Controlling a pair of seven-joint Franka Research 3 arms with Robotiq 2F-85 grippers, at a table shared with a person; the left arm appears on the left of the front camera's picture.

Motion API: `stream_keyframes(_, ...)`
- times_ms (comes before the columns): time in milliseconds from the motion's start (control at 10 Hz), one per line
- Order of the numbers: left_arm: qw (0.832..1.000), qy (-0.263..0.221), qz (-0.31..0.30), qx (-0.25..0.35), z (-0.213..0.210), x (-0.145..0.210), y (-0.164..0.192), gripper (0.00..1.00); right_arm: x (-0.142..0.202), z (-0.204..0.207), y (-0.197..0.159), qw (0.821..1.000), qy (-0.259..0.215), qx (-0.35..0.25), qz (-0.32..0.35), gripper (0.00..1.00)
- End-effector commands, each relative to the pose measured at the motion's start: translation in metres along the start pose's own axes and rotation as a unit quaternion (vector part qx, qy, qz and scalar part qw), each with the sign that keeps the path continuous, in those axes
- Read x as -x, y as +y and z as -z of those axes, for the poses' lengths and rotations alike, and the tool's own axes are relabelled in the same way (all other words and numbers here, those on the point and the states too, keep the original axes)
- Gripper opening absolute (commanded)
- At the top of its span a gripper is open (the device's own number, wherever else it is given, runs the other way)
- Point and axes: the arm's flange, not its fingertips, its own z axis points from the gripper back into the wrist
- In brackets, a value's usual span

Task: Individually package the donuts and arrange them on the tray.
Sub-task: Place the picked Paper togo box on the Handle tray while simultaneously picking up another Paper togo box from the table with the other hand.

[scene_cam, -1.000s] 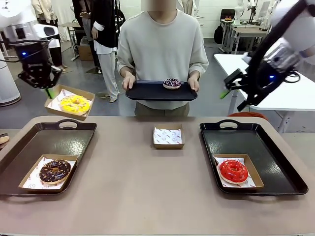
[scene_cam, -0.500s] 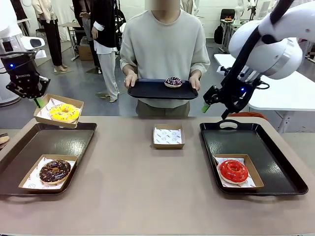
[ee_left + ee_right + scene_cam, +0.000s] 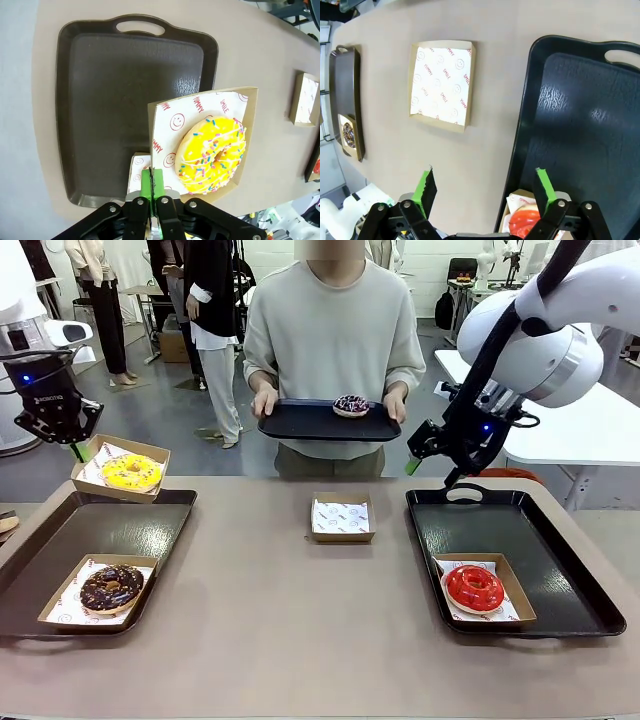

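left wrist view: your left gripper [image 3: 151,182], clamped on the box [image 3: 200,95] rim, carries the yellow donut [image 3: 212,155] at the left tray [image 3: 100,100]'s 4 o'clock corner; lower it level onto bare tray. right gripper [image 3: 484,181] gapes empty.

Left tray [image 3: 110,525]: middle and far part bare. A boxed chocolate donut [image 3: 111,587] fills its near corner, and a box [image 3: 150,455] pinched by the left gripper [image 3: 78,451] hangs above it. Right tray [image 3: 500,530]: bare except for the red donut [image 3: 474,587] at its near end. Between the trays stands one empty box [image 3: 341,518]. The table [image 3: 300,640] nearer the robot is open.
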Motion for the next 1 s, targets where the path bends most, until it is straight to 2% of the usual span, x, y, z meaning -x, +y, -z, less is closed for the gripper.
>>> stream_keyframes(0,1.000,0.000,0.000,0.000,-0.004,0.002,0.000,0.01,-0.001,0.000,0.001,1.000,-0.003,0.004,0.000,1.00)
stream_keyframes(400,1.000,-0.001,0.000,0.000,-0.001,0.000,0.000,0.01,0.000,0.000,0.000,1.000,0.000,0.000,0.000,1.00)
stream_keyframes(500,1.000,0.009,0.021,-0.001,0.005,-0.003,0.008,0.01,-0.007,0.011,0.013,1.000,-0.002,0.022,-0.009,1.00)
stream_keyframes(800,0.999,0.013,0.029,0.010,0.025,-0.012,0.028,0.01,-0.029,0.034,0.044,0.998,0.012,0.058,-0.022,1.00)
stream_keyframes(900,0.998,0.016,0.046,0.028,0.032,-0.018,0.031,0.01,-0.037,0.044,0.054,0.997,0.009,0.081,-0.015,1.00)
